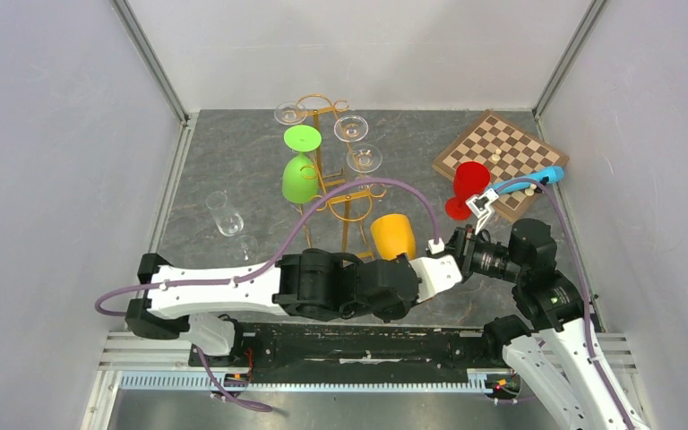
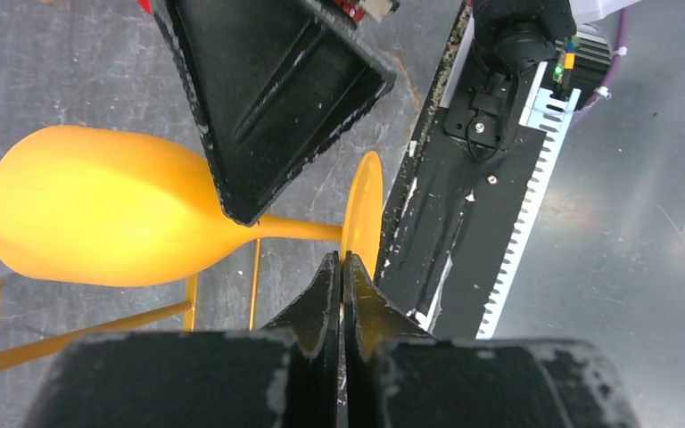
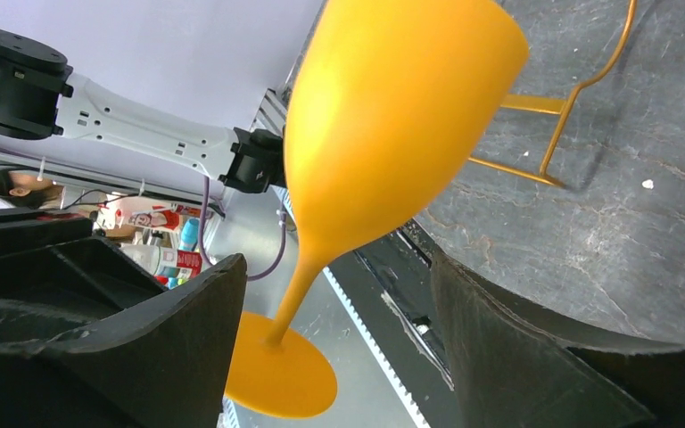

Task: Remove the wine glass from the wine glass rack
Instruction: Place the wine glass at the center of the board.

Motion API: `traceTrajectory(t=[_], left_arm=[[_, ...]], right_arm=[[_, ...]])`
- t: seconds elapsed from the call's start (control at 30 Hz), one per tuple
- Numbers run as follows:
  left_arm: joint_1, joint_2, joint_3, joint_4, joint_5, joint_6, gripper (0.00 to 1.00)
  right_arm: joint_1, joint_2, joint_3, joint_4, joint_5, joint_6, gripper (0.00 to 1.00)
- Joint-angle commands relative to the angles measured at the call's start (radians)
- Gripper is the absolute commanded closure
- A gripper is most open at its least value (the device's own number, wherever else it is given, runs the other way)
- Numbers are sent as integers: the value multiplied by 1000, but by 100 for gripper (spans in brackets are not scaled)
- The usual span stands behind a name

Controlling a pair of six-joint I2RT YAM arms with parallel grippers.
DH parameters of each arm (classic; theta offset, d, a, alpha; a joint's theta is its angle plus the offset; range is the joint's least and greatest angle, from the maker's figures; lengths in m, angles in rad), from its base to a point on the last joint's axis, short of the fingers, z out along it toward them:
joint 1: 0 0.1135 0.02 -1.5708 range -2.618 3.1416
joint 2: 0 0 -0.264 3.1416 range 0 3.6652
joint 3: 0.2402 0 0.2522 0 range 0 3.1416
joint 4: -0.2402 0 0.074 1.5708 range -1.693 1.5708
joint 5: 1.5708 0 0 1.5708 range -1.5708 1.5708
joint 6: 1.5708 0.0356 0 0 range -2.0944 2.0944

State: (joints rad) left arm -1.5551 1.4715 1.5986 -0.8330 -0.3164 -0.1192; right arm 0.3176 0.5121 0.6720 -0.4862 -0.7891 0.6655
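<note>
The orange wine glass (image 1: pixel 393 236) hangs on its side in the air, just in front of the gold wine glass rack (image 1: pixel 336 193) and free of its hooks. My left gripper (image 2: pixel 341 259) is shut on the rim of the glass's foot (image 2: pixel 363 209). The bowl (image 2: pixel 98 214) points away to the left. My right gripper (image 3: pixel 339 259) is open, its fingers (image 3: pixel 187 330) on either side of the thin stem (image 3: pixel 308 276) without touching it. The foot (image 3: pixel 281 374) lies below them. The left arm hides both grippers in the top view.
On the rack hang a green glass (image 1: pixel 300 179) and several clear glasses (image 1: pixel 351 128). A clear glass (image 1: pixel 224 215) lies on the table at the left. A chessboard (image 1: pixel 499 152), a red glass (image 1: pixel 466 184) and a blue tool (image 1: pixel 528 182) are at the right.
</note>
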Motion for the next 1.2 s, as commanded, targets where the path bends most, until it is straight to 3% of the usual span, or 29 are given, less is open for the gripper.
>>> traceTrajectory(t=[0.0,0.4,0.7,1.17], left_arm=[[-43,39,74,-18,-141,80,98],[-111,98,88,-13,-284,118,98],[-143,121,92,7,-286,118,98],[-151,116,71,31,-303,118,98]], right_arm=[[17,10,-18,8,-29,16,22],[64,39,-88,71,-48,59,30],[74,36,-127,121,-42,85,40],[75,31,-160,186,-48,144,68]])
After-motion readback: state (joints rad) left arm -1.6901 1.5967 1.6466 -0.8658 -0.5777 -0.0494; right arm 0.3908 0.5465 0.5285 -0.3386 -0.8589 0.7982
